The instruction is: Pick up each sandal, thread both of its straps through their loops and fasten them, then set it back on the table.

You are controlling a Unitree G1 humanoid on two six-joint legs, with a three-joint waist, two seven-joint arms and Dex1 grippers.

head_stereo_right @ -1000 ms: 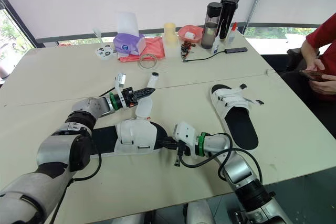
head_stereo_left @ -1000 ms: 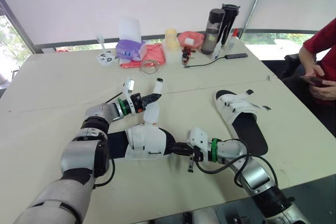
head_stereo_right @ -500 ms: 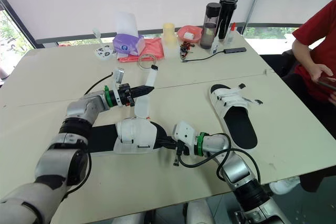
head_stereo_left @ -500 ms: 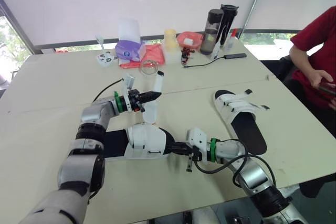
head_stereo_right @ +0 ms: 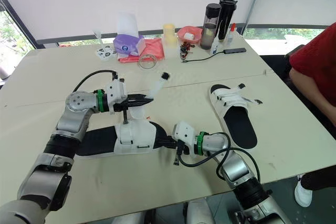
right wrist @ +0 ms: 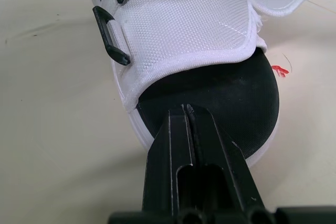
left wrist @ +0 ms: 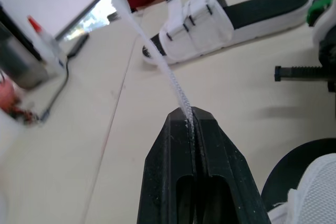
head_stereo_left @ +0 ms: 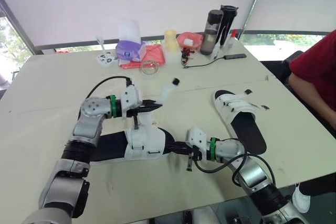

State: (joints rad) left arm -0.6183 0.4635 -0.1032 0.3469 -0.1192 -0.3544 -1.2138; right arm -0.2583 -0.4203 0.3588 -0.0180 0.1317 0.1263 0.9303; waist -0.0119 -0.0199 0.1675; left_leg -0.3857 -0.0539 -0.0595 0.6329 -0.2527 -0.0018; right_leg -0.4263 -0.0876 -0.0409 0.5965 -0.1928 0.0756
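The left gripper (left wrist: 190, 112) has its jaws pinching the white strap (left wrist: 157, 61), which is stretched taut above the near sandal (head_stereo_left: 142, 141). The right gripper (right wrist: 186, 111) has its jaws pressed together at that sandal's toe. The near sandal lies on the table (head_stereo_left: 52, 77), well apart from the second sandal (head_stereo_left: 241, 116).

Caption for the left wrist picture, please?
Left gripper pinching a white sandal strap, the other sandal lying on the table beyond.
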